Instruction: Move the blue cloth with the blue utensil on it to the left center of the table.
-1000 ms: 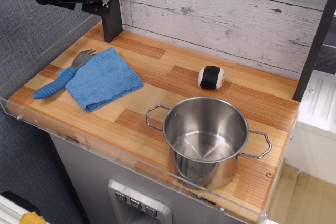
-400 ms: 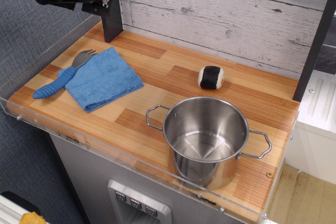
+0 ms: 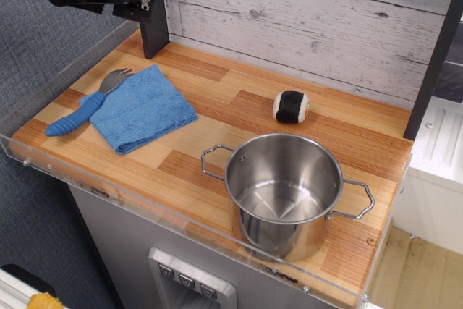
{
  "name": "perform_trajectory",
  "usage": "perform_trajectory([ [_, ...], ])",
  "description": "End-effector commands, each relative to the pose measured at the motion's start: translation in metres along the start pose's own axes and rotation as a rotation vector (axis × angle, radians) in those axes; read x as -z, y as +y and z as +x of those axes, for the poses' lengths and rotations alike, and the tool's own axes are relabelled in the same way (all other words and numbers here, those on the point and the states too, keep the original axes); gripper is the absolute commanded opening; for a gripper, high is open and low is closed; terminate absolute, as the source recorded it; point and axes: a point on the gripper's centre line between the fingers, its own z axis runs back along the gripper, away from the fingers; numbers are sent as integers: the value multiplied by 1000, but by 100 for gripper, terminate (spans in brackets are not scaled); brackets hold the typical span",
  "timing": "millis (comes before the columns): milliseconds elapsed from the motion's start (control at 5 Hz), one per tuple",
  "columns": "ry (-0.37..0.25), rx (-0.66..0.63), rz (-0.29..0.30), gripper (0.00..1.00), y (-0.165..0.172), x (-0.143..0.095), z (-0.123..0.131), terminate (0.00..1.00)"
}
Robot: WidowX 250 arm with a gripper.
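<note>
Lying at frame left, the blue cloth (image 3: 142, 108) and blue utensil (image 3: 85, 106) appeared placed; the gripper (image 3: 134, 1) hung apart, jaw state indiscernible.

Light: bright, even, soft | Shadows: faint | Glare: highlights inside steel pot (image 3: 283, 192) toward 6 o'clock | Focus: sharp throughout

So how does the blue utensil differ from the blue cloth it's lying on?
The blue utensil is long, thin and rigid, with a ribbed handle; the blue cloth is a broad, soft folded square. The utensil has a grey metal head, while the cloth is blue throughout. The utensil overhangs the cloth's left edge; the cloth lies flat on the table. Both are blue.
</note>
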Motion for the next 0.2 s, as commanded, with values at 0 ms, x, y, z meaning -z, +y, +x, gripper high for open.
perform_trajectory([
  [0,-30,6,22,100,3,-12,2,100],
])
